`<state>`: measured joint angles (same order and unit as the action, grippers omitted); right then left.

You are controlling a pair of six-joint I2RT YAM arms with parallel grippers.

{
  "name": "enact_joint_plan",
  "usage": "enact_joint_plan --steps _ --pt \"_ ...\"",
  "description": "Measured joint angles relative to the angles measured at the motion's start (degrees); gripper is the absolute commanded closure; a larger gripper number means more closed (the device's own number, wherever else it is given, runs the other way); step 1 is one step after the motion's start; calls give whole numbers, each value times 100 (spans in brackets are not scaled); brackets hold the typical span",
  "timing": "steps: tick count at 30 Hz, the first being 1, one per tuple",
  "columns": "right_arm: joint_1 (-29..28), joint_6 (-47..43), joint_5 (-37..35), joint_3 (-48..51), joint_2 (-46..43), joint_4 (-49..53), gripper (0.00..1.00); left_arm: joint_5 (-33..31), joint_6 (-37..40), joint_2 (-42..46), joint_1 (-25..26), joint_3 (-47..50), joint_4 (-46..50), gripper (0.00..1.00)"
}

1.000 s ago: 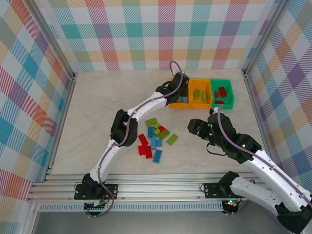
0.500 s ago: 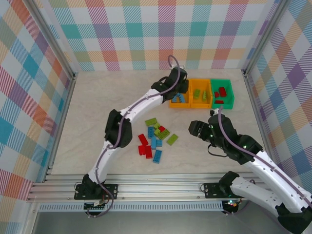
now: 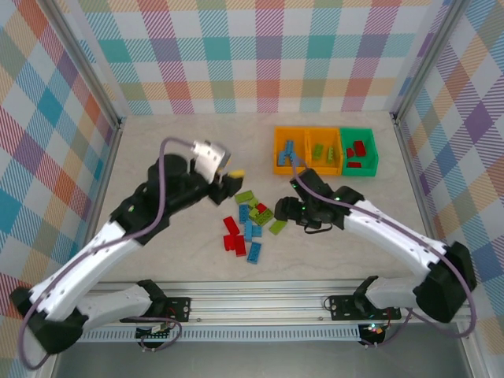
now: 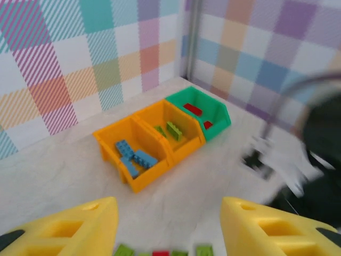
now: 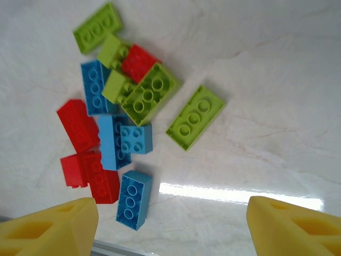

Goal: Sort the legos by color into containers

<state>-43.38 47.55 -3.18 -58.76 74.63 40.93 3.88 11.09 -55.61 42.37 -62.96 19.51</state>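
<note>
My left arm (image 3: 118,236) is folded with the elbow high, and it carries my left gripper (image 4: 168,224) above the table (image 3: 157,157), left of the loose legos (image 3: 250,224). Its yellow fingers are spread apart with nothing between them, and the wrist looks toward the row of bins. The left orange bin (image 4: 152,176) holds blue bricks, the middle orange bin (image 4: 186,152) holds lime ones, and the green bin (image 4: 219,125) holds red ones. My right arm (image 3: 394,236) reaches low and leftward across the table. My right gripper (image 5: 170,224) points down over the pile's right edge, fingers wide and empty. One lime green brick (image 5: 194,117) lies just apart from the mixed red, blue and lime cluster.
</note>
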Motion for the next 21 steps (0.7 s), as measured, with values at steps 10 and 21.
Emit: enact_joint_plan --steps 10,21 --pt "-407 691 -81 -732 1764 70 38 1058 2726 2439 0 2363 1661 16" --pt "-240 1082 -468 -734 2352 26 34 1222 3534 2557 0 2898 1561 10"
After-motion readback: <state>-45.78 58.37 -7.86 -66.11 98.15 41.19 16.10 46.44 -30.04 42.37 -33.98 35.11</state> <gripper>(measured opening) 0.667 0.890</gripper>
